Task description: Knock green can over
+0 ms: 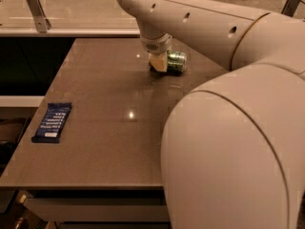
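Observation:
The green can [176, 62] lies on its side on the brown table [109, 94], near the far middle, with its silver end facing right. My gripper [158, 61] hangs from the white arm directly at the can's left end, touching or almost touching it. The gripper's body hides part of the can.
A dark blue snack bar [52, 122] lies near the table's left front edge. My large white arm [238, 142] fills the right half of the view and hides that side of the table. A rail with a metal bracket [37, 8] runs behind the table.

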`<state>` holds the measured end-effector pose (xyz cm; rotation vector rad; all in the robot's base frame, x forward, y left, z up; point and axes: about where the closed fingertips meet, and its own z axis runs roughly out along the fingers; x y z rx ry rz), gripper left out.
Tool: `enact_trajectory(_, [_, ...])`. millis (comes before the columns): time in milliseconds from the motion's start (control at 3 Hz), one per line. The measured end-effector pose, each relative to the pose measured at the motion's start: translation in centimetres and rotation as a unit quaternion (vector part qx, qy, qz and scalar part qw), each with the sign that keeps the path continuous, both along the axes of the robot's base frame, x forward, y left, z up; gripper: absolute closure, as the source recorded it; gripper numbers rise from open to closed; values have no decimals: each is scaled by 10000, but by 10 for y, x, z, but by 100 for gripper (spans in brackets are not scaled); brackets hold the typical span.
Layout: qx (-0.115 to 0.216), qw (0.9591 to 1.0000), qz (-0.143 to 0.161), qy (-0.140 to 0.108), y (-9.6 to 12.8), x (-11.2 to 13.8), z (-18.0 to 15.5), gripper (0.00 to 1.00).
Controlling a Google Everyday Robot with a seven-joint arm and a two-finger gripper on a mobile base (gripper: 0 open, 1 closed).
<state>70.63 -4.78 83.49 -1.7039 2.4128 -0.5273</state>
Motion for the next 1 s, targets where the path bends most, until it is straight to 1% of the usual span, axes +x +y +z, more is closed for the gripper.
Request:
enact_trajectory(333, [-2, 10000, -1, 2, 0, 0, 0, 13])
enact_trajectory(667, [-8, 10000, -5, 9, -1, 0, -1, 0])
enact_trajectory(1000, [-8, 10000, -5, 10, -1, 0, -1, 0])
